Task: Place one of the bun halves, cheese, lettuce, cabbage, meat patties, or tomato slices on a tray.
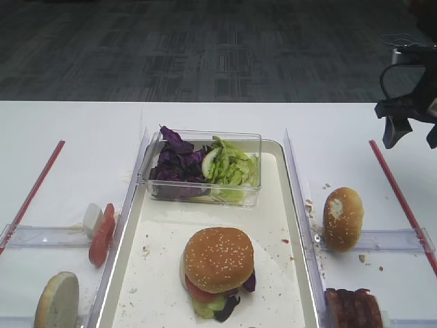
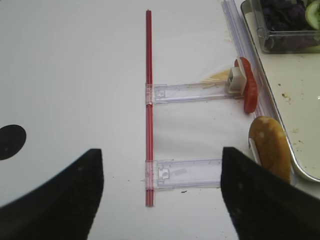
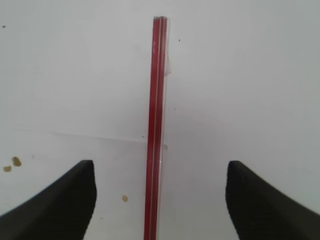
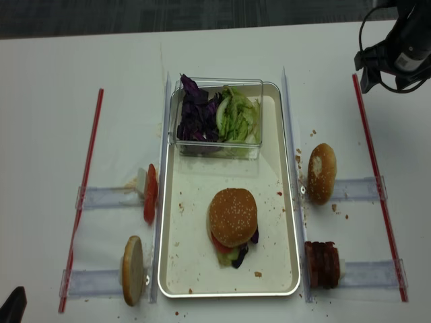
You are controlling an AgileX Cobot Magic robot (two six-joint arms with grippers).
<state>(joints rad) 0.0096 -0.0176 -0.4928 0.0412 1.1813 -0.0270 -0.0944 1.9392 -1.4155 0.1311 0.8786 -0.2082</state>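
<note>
Sesame bun top [image 1: 218,259] seated on stacked burger, near end of tray [image 1: 287,225], over tomato slice [image 1: 198,290], lettuce and purple cabbage scraps poking out below. Clear box [image 1: 203,167] at far end of tray, holding cabbage [image 1: 176,164] left, lettuce [image 1: 231,167] right. Right gripper [image 3: 160,197] up over right red strip [image 3: 156,130], well clear of tray; jaws spread wide, nothing between. Left gripper [image 2: 162,192] over left red strip [image 2: 148,107], jaws spread, empty. Spare tomato slices [image 1: 101,236] and pale bun half [image 1: 58,301] left of tray. Brown bun with white patch [image 1: 341,217] and meat patties [image 1: 353,309] right of tray.
</note>
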